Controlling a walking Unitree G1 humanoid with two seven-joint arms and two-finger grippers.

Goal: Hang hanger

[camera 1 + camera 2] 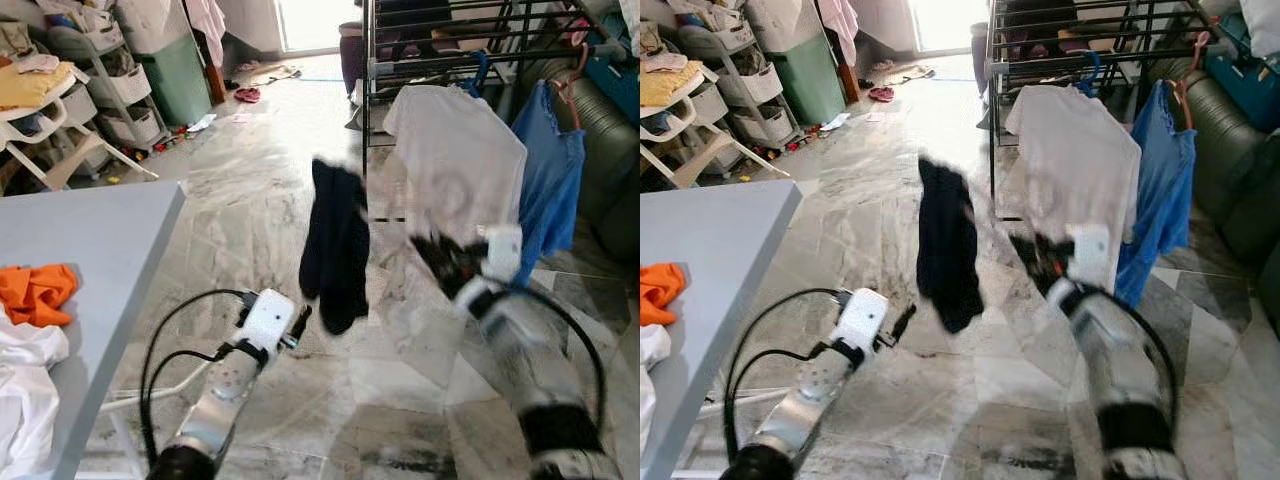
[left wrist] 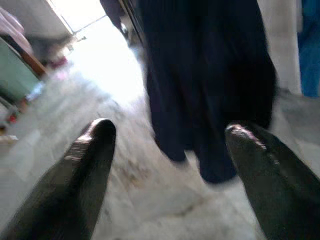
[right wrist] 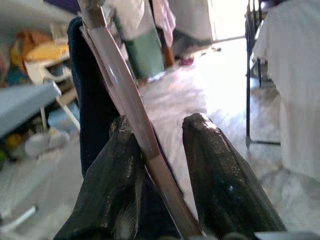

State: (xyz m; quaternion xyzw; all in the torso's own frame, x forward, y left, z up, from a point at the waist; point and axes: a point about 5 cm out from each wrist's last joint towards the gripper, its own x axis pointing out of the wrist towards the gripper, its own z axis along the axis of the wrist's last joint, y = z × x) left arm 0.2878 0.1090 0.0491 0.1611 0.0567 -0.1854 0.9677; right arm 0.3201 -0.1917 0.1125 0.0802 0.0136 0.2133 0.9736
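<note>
Marble-tiled room, cluttered: grey surface (image 1: pixel 90 240) at 9 o'clock carrying an orange cloth (image 1: pixel 36 292) and white laundry (image 1: pixel 22 385); white storage racks (image 1: pixel 95 95) and a green bin (image 1: pixel 180 75) at 10–11 o'clock; black drying rack (image 1: pixel 440 40) at 1 o'clock with a white shirt (image 1: pixel 455 165) and a blue shirt (image 1: pixel 552 170) already hung on it.

Right gripper (image 3: pixel 157 150) sits at about 4 o'clock in the head view, arm stretched toward the rack. Its fingers (image 3: pixel 107 185) are clamped on a pale, thin hanger (image 3: pixel 125 95) bar that runs diagonally up between them; judged a pinch grip so the load hangs free below and the top stays clear for the rail. The hook itself is a blur in front of the white shirt.

Dark garment (image 1: pixel 335 245) hangs mid-frame over the floor, just left of the white shirt, touching nothing else. The wrist view shows it draped by the hanger bar, so it is presumably carried on that hanger. Head views are motion-blurred, so the contact detail is unclear there.

Left gripper (image 2: pixel 167 145) is at about 7 o'clock, low and just beside the garment's lower edge. Fingers (image 2: pixel 87 170) are spread wide, nothing between them, pointing at the hem. Likely moving there to steady the cloth or keep clear, not loaded.

Judgement: transport phase, hanger not yet on the rack. Next move needs lift toward a free rail slot at 1 o'clock. Risk: garment swinging or snagging the white shirt.
</note>
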